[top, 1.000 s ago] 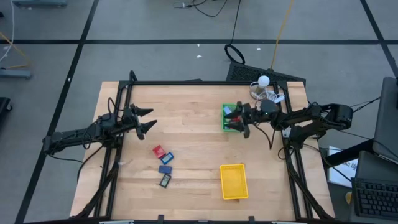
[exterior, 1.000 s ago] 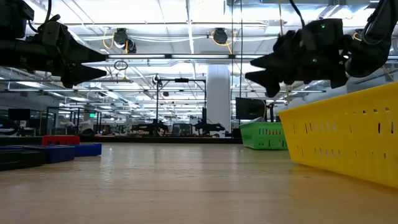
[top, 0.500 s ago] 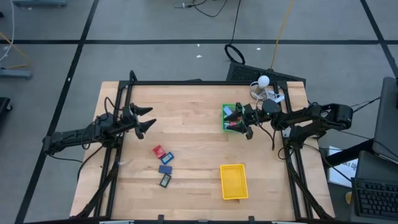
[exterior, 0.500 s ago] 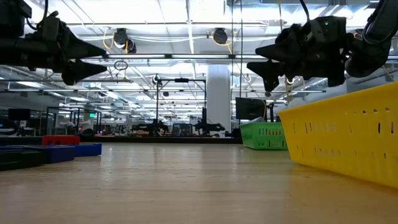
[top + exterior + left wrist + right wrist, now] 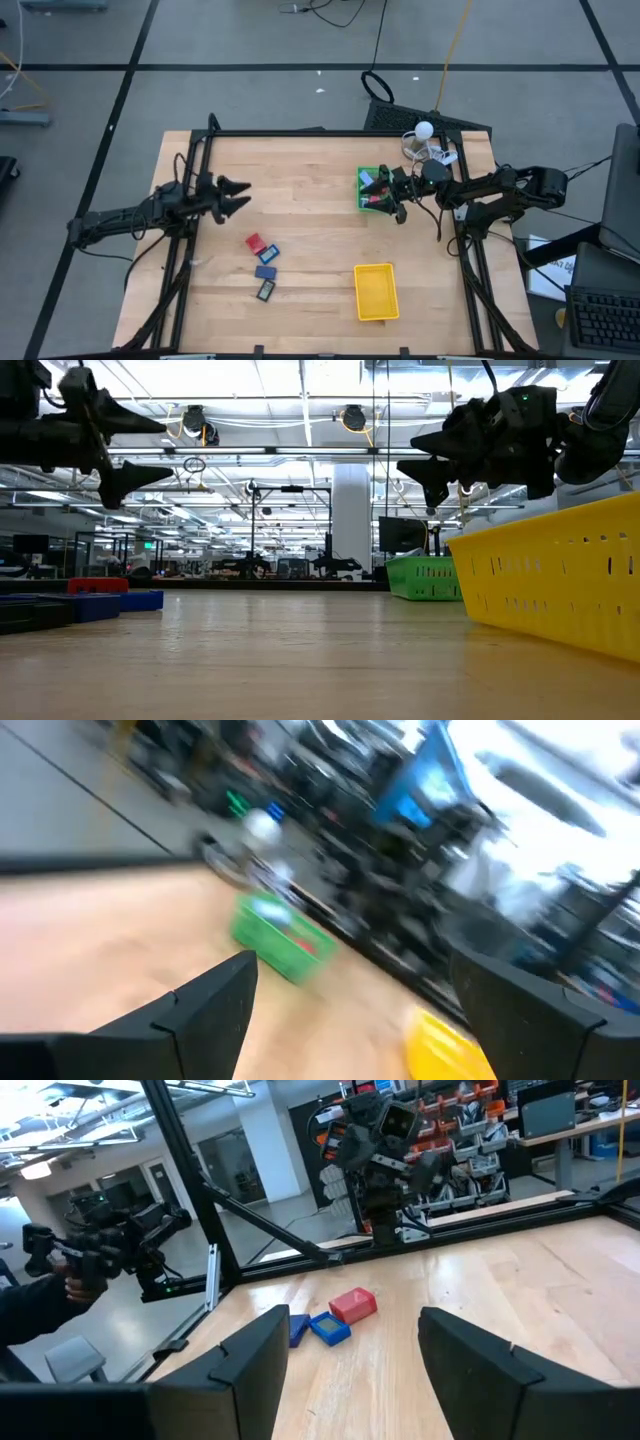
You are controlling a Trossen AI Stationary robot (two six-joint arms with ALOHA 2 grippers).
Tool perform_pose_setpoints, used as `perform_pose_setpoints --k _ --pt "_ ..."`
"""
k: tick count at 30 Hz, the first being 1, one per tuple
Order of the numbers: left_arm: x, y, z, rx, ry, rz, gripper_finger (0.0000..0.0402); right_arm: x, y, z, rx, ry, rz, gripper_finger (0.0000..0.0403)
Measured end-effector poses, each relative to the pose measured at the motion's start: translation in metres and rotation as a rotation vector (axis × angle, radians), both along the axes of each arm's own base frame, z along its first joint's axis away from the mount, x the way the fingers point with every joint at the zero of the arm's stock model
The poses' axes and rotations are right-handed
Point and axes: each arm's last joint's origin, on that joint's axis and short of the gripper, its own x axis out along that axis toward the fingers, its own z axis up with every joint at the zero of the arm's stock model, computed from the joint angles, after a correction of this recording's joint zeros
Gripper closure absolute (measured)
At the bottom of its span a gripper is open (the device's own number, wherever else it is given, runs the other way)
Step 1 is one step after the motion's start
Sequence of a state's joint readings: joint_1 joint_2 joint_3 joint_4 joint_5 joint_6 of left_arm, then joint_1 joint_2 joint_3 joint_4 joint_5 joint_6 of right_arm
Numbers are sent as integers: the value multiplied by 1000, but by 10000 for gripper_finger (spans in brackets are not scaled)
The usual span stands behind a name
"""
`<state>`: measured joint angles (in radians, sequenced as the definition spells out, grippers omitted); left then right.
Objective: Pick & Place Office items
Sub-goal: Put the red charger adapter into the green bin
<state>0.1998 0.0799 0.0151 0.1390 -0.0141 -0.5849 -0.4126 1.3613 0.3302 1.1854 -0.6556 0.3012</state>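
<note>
One end effector, left (image 5: 242,195), has rolled.

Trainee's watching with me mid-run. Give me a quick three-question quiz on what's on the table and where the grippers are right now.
1. True or false: the left gripper holds an office item.
2. Multiple choice: the right gripper hangs over which tray? A) the yellow tray B) the green tray C) neither
3. Fill in: the red item and the blue items lie in a loose group on the ____, not in a tray.

Key
1. False. Its jaws are open and empty, above the table.
2. B
3. table
</note>
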Motion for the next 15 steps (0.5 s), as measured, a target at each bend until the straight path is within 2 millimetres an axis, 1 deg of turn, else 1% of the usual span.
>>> perform_pose_setpoints --k 2,6,12,15 --pt "2 -3 -1 -6 30 -77 66 0 0 0 0 0 0 193" --pt "10 -7 -9 -27 134 -131 66 0 0 0 -11 -3 -1 193" --pt "21 -20 -40 -105 444 -212 66 0 0 0 -12 -2 -6 193" --pt "27 -29 -45 -147 574 -272 66 0 -1 -1 -8 4 -32 193"
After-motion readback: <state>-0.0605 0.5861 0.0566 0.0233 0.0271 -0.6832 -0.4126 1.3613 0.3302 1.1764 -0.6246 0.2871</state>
